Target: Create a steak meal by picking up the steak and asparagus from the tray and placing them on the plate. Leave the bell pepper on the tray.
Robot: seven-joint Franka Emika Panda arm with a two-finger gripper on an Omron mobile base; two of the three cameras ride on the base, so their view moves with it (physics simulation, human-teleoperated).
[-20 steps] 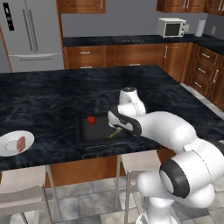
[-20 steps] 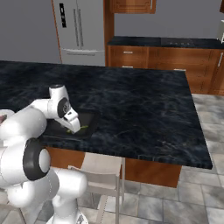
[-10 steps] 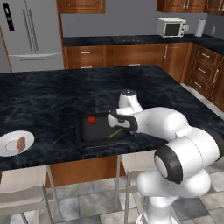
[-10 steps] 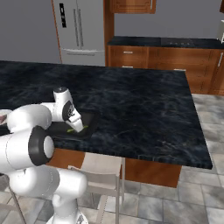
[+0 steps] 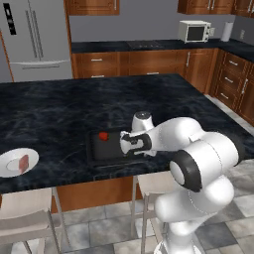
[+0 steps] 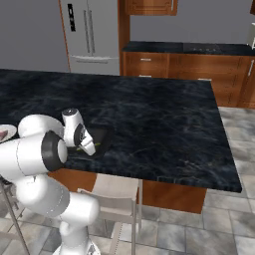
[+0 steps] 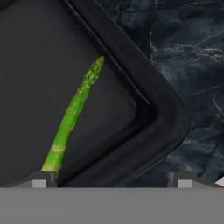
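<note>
Hand view: pincer (image 7: pixel 111 183) hanging wide apart over tray (image 7: pixel 162 127) corner, asparagus (image 7: pixel 72 116) lying w/ its end by one tip. Steak (image 5: pixel 23 162) sitting on plate (image 5: pixel 10 168).

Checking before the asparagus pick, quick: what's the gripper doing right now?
Gripper: open, holding nothing, low over the tray with the asparagus by one fingertip.

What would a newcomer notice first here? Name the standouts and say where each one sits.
The white arm bends low over the black tray at the counter's near edge, its open gripper just above the green asparagus in the tray's corner. A red pepper sits on the tray, and the steak lies on the white plate far left.
</note>
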